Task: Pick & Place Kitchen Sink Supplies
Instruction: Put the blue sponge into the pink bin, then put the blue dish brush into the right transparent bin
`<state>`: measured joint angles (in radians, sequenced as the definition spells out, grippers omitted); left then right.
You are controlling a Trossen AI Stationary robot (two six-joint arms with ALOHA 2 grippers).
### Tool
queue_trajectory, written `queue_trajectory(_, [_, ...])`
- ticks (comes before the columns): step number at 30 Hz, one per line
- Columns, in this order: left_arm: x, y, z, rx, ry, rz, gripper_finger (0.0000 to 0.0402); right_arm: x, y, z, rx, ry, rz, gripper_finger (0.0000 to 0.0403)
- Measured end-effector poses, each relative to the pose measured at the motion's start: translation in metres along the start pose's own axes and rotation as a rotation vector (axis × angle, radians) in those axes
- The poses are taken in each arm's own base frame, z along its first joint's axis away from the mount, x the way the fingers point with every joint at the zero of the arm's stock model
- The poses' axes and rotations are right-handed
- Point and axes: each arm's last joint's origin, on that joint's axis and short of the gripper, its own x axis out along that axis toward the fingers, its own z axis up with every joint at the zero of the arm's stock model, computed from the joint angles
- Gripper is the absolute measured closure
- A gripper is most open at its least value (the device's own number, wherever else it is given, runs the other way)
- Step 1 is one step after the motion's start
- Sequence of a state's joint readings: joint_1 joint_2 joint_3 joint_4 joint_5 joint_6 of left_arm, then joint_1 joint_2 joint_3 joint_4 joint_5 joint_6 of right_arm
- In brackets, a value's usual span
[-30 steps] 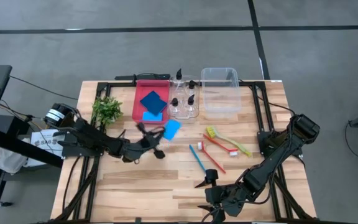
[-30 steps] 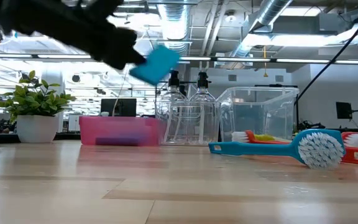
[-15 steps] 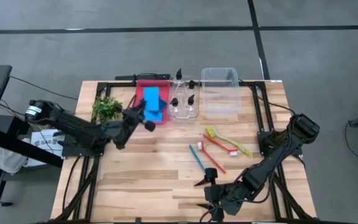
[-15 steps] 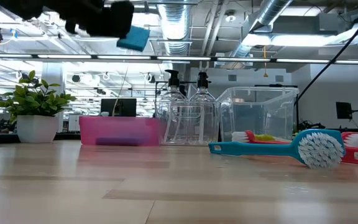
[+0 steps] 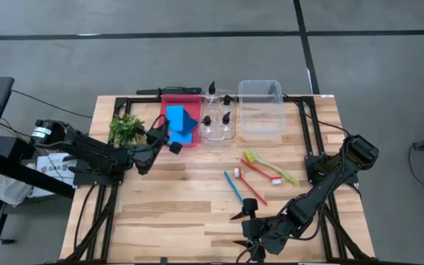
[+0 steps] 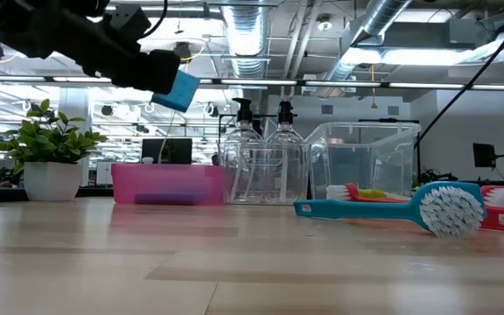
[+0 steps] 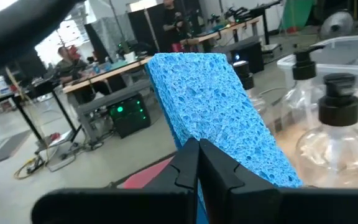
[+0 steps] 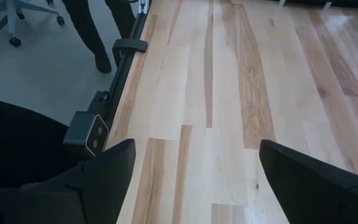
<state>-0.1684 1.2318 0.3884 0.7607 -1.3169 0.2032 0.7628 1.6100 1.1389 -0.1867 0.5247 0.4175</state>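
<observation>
My left gripper [image 5: 165, 129] hangs over the red bin [image 5: 162, 131] near the table's far edge, shut on a light blue sponge [image 5: 175, 115]. In the low view the sponge [image 6: 181, 89] floats well above the red bin [image 6: 166, 184]. A dark blue sponge [image 5: 191, 122] lies in that bin. Several clear pump bottles [image 5: 218, 118] stand in a small clear bin. Blue [image 5: 235, 185], red [image 5: 261, 171] and yellow-green [image 5: 271, 166] brushes lie flat on the table's right half. My right gripper [image 5: 247, 218] waits open at the near edge. My left gripper pinches the light blue sponge between its two shut fingers [image 7: 188, 163], at the sponge's near edge [image 7: 199, 132]. The fingers come level from the table's left side. The sponge is lifted clear and stands on edge, sticking out past the fingertips over the red bin.
A small leafy plant [image 5: 126, 129] stands left of the red bin, close under my left arm. A larger clear bin [image 5: 262, 107] sits at the far right. Bare wood [image 5: 182, 199] lies across the table's near half. People and desks show in the room beyond.
My left gripper has carried the light blue sponge from the table's middle toward the far edge and left, rising high, then coming down a little over the red bin. The sponge has turned from flat to standing on edge. The gripper has stayed shut on it.
</observation>
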Motion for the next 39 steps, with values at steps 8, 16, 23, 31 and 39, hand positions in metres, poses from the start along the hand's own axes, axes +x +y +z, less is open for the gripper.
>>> queue_trajectory(8, [0.0041, 0.0021, -0.0033, 0.004, 0.005, 0.007, 0.0394, 0.0, 0.0, 0.0, 0.002, 0.0, 0.0, 0.0065])
queue_trajectory(16, [0.0056, 0.0024, -0.0034, -0.031, 0.005, 0.005, 0.0393, -0.0001, 0.0001, 0.0, 0.002, 0.0, 0.001, 0.0065])
queue_trajectory(23, [0.0072, 0.003, -0.0039, -0.049, 0.008, 0.012, 0.0384, -0.0001, 0.0001, 0.0, 0.002, 0.0, 0.0, 0.0065])
queue_trajectory(31, [0.0072, 0.0029, -0.0041, -0.073, 0.009, 0.011, 0.033, -0.0001, 0.0001, 0.0, 0.002, 0.0, 0.001, 0.0065])
queue_trajectory(39, [0.0072, 0.0028, -0.0043, -0.075, 0.009, 0.011, 0.029, -0.0001, 0.0001, 0.0, 0.002, 0.0, 0.001, 0.0065])
